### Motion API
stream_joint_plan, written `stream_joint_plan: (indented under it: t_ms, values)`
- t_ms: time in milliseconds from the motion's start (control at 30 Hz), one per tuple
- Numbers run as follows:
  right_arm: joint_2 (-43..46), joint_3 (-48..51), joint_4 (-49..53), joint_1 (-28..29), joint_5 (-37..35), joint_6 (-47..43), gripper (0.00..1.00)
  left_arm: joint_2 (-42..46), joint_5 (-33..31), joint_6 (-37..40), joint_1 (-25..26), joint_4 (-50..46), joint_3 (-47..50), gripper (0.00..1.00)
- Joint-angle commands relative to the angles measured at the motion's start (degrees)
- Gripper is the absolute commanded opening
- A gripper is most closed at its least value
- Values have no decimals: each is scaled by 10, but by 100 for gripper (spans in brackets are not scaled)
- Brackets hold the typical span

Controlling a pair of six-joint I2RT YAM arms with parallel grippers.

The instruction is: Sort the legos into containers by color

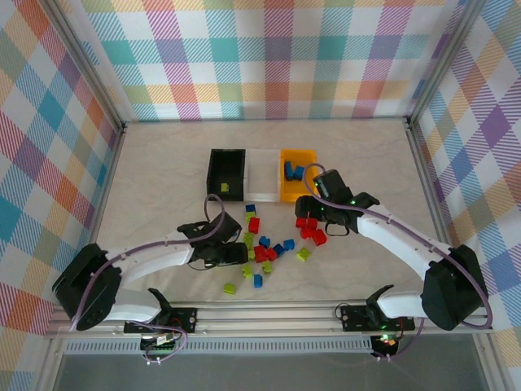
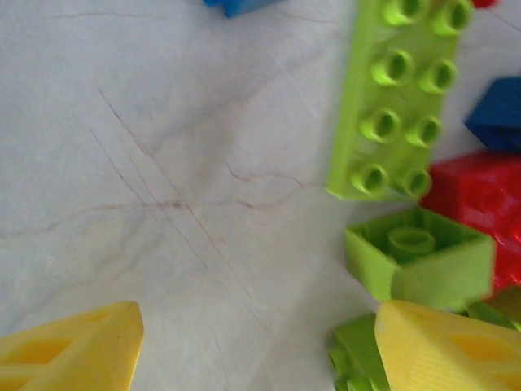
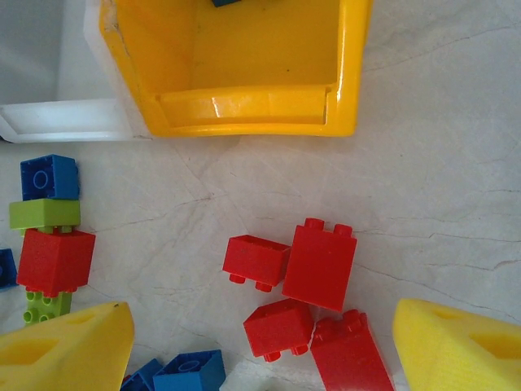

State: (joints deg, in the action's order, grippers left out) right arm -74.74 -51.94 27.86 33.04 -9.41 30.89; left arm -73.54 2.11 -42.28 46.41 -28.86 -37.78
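Lego bar [image 2: 396, 98], lime: studs up, long axis approx. top-to-bottom.

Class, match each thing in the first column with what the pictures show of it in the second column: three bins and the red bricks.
1. black bin
2. white bin
3. orange bin
4. red brick cluster

A. holds blue bricks
B. lies on the table
C. holds a lime green brick
D. middle of the row

Pairs: 1-C, 2-D, 3-A, 4-B
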Motion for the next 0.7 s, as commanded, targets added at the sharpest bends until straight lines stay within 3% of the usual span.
stream_joint_plan:
  t_ms: [0,167,400,667]
  values:
    - [13,7,-6,-1,-2,4,83,66,-24,-14,26,-74,5,79]
    - [10,13,-13,-1,0,5,83,128,-38,-44,83,-141,21,79]
    - [7,19,-16,-1,-2,6,83,106,-46,-109,193,-141,53,80]
    - [17,23,-12,-1,-3,6,83,24,-56,-101,211,-83,43,76]
